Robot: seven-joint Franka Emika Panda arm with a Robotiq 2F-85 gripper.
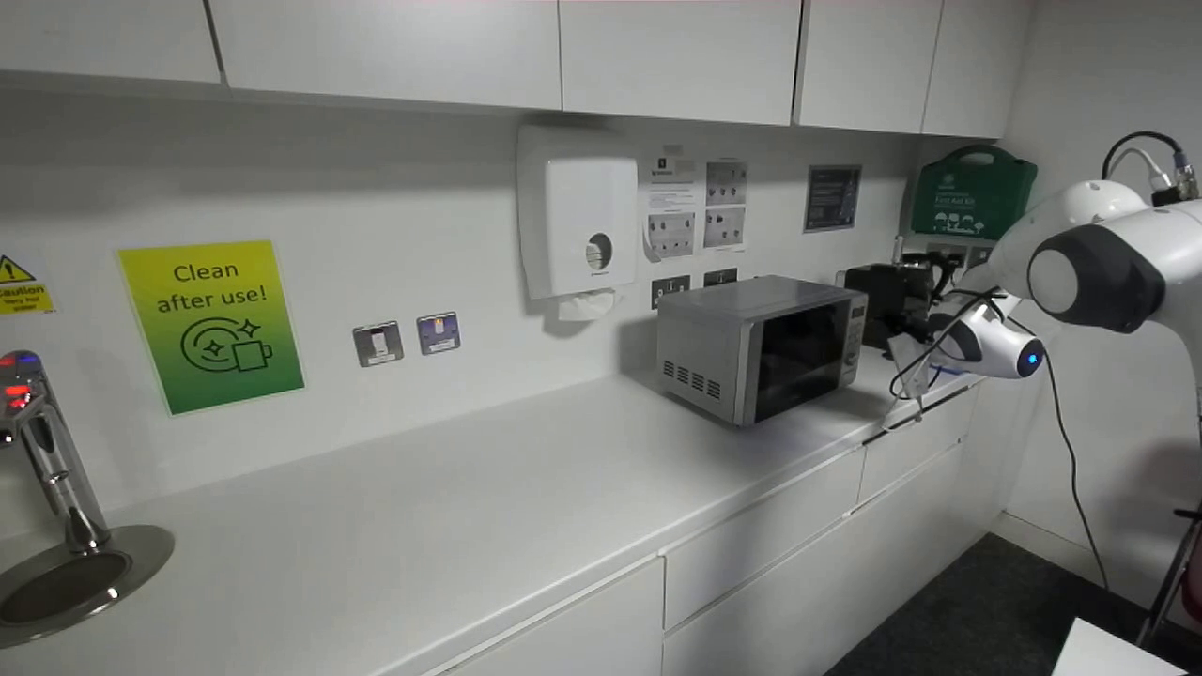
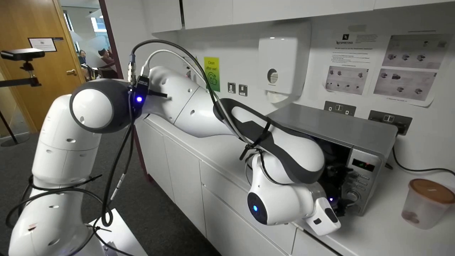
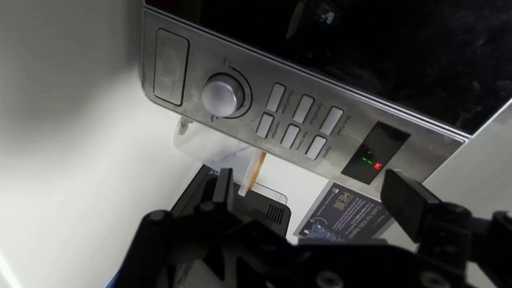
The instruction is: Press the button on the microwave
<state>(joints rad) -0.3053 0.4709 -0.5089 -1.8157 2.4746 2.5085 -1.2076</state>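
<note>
The silver-grey microwave [image 1: 700,347] stands on the counter, and it also shows in an exterior view [image 2: 341,124] partly behind my arm. In the wrist view its control strip [image 3: 256,92] runs across the top half. The strip has a round knob [image 3: 223,95], several small grey buttons [image 3: 303,109], a large door button [image 3: 171,67] and a lit display [image 3: 376,152]. My gripper [image 3: 308,184] is open and empty, fingers wide apart, in front of the strip. In an exterior view my gripper [image 2: 344,188] is close to the panel; whether it touches cannot be told.
A tub with an orange lid [image 2: 423,209] stands beside the microwave. A black appliance [image 1: 883,300] is behind the gripper. A white dispenser [image 1: 577,216] hangs above the counter [image 1: 423,526]. A sink with a tap [image 1: 61,469] is at the far end. Cables hang along the arm.
</note>
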